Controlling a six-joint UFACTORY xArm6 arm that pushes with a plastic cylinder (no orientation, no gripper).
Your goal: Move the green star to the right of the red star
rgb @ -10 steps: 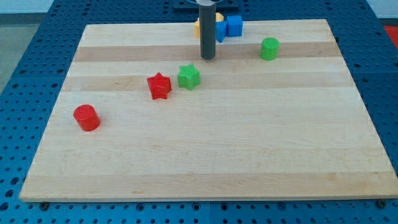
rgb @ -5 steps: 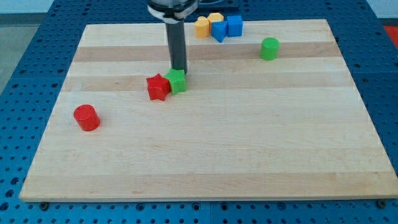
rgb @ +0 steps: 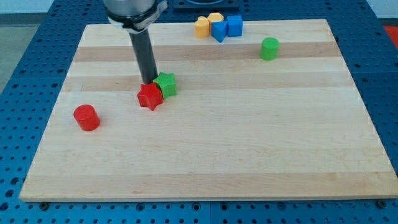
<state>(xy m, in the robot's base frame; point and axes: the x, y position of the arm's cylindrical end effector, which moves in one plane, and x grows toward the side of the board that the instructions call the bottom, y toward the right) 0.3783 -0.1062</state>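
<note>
The red star (rgb: 149, 97) lies left of the board's middle. The green star (rgb: 166, 84) touches it on its upper right side. My tip (rgb: 148, 81) stands just above the red star and just left of the green star, close to both; I cannot tell whether it touches them. The dark rod rises from there toward the view's top left.
A red cylinder (rgb: 86, 117) sits at the view's left. A green cylinder (rgb: 269, 48) sits at the upper right. Two orange blocks (rgb: 203, 26) and two blue blocks (rgb: 226, 27) cluster at the board's top edge. The wooden board (rgb: 249, 149) lies on a blue perforated table.
My tip has moved left and down the view, from above the green star to above the red star. The green star slid left against the red star, and both shifted slightly left and down.
</note>
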